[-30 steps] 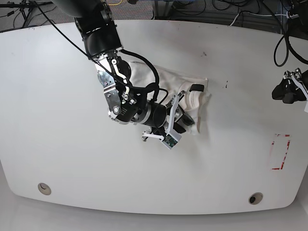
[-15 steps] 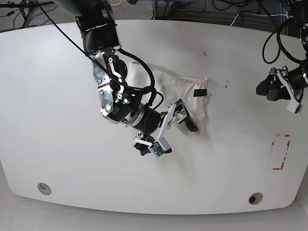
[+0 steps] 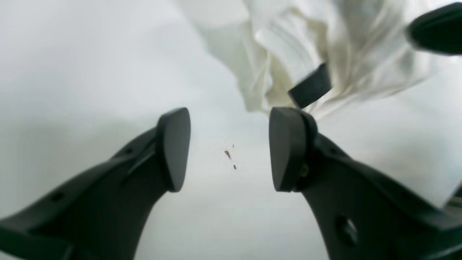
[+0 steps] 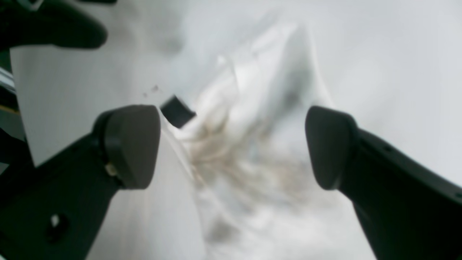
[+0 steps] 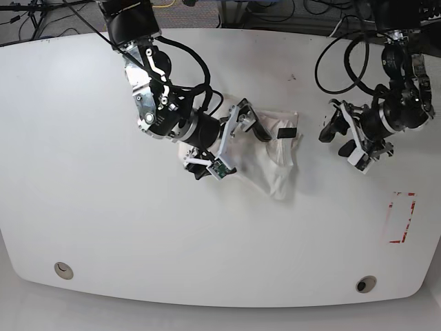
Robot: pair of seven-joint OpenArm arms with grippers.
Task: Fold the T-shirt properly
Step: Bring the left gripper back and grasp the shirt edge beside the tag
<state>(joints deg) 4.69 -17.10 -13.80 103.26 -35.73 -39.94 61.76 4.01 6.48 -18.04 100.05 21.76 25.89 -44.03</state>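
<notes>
The T-shirt (image 5: 272, 148) lies bunched on the table (image 5: 83, 207) between my arms, so my right claw (image 4: 231, 144) hangs wide and empty above it, and my left claw (image 3: 229, 150) waits half-spread beside, holding nothing, ready, I think, to pull its blurred edge flat.
</notes>
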